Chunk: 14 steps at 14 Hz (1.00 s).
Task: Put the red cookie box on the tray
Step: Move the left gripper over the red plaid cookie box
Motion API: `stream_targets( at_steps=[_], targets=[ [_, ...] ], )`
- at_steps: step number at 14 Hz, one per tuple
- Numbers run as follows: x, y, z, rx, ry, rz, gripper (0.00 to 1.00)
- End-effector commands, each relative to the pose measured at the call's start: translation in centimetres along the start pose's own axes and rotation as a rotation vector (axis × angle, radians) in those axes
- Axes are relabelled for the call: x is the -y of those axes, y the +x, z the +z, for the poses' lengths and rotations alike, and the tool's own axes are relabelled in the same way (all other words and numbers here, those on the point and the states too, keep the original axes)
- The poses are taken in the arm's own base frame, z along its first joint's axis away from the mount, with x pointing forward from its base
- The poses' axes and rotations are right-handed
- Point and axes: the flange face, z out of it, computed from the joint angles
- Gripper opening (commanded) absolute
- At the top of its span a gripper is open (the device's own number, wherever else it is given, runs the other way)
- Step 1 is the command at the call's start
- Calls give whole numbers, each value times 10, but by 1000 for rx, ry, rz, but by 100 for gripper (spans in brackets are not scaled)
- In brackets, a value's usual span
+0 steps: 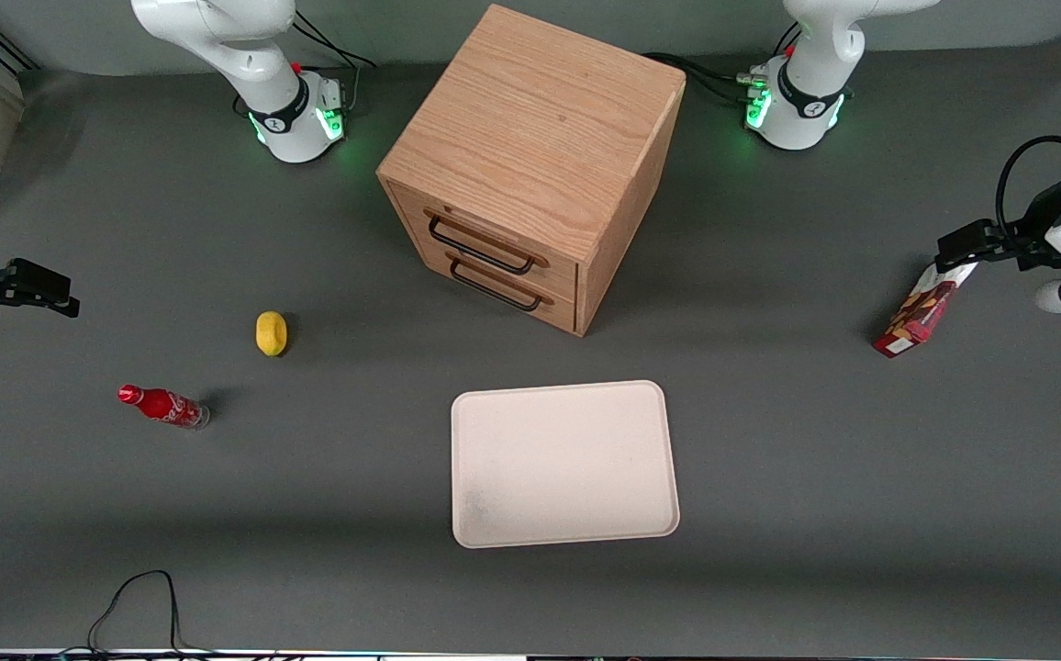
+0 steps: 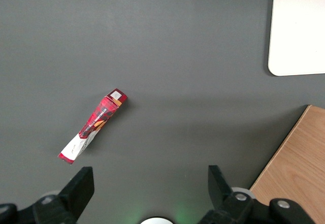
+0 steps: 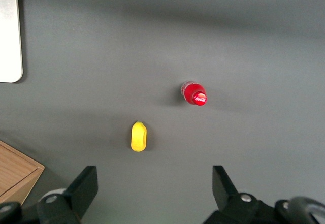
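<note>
My black two-finger gripper [image 2: 147,183] hangs wide open and empty above the grey table [image 1: 815,477], and the long slim red cookie box [image 2: 92,126] lies flat just ahead of one finger, its long axis slanted across my opening, well apart from the pale cream tray [image 1: 564,464].

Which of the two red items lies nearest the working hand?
The cookie box, long and slim, lying flat just below the open hand. The soda bottle lies toward the parked arm's end.
</note>
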Motion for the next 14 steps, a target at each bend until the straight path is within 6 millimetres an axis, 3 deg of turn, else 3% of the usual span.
stream_targets(
  at_steps=[1,6,9,14],
  targets=[
    [-4,-5,-7,0,13,-4,100],
    [5,-8,-5,9,12,-12,100],
    [12,-40,0,-14,23,-16,100],
    [100,-102,31,-53,24,-13,100]
  ],
)
